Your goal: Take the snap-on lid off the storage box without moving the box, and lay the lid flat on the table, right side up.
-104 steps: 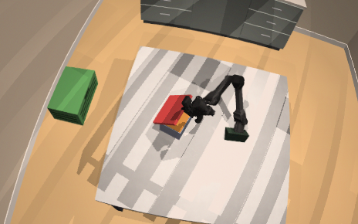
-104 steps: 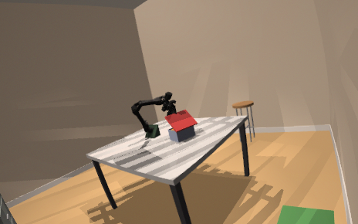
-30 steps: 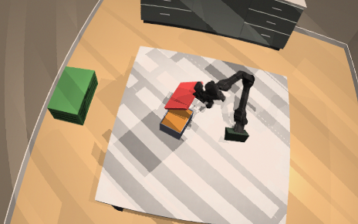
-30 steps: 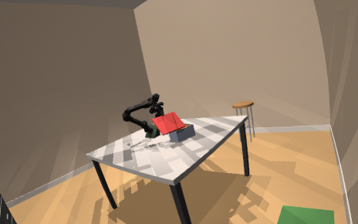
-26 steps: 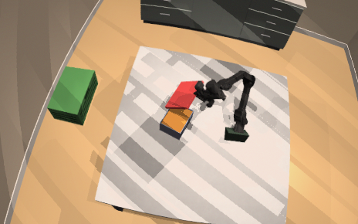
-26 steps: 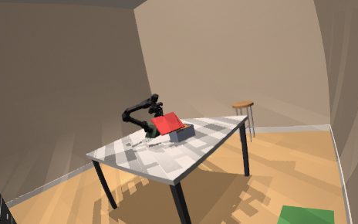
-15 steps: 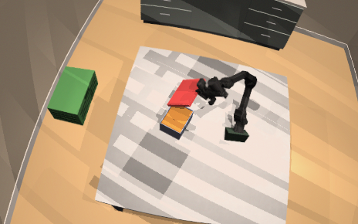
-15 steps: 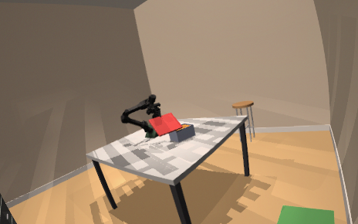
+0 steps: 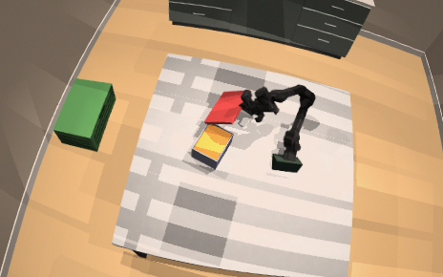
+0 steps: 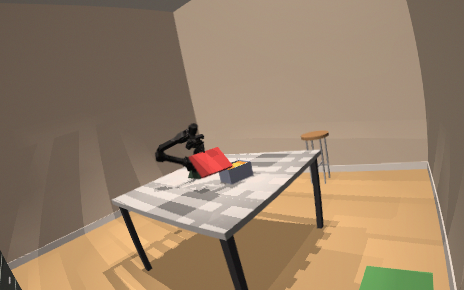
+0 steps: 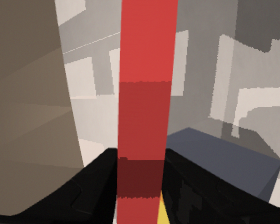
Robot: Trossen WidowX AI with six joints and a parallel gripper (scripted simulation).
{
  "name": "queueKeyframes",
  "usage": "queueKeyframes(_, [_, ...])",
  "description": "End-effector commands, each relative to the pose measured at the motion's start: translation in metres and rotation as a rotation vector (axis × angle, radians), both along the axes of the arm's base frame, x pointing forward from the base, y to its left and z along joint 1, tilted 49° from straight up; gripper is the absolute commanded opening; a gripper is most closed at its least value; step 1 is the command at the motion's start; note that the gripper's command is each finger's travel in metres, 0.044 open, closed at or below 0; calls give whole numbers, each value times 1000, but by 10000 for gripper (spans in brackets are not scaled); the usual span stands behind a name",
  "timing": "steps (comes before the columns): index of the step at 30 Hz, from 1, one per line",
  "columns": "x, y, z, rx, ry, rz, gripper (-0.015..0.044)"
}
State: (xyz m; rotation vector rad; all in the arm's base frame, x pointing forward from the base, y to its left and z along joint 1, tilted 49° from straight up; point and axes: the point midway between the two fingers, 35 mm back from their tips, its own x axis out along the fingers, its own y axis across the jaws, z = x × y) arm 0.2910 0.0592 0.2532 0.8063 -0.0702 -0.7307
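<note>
1. The storage box (image 9: 211, 145) stood open on the table (image 9: 263, 215), its yellow-orange interior exposed.
2. The gripper (image 9: 246, 101) clamped one edge of the red lid (image 9: 224, 107), held tilted above the table beside the box.

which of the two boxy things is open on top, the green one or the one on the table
The blue-grey storage box on the table: its yellow inside shows, its red lid held by the gripper. The green box is closed.

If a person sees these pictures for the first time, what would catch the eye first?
Probably the red lid, held tilted above the table by the black gripper pinching its edge. Next, the open box with its bright yellow inside, beside and below the lid. Then the green block on the floor, left of the table.
</note>
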Motion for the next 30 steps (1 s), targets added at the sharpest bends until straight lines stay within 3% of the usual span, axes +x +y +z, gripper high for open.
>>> queueKeyframes(1, [-4,-4,5,2,2,4,0])
queueKeyframes(30, [-29,-39,43,-1,5,4,0])
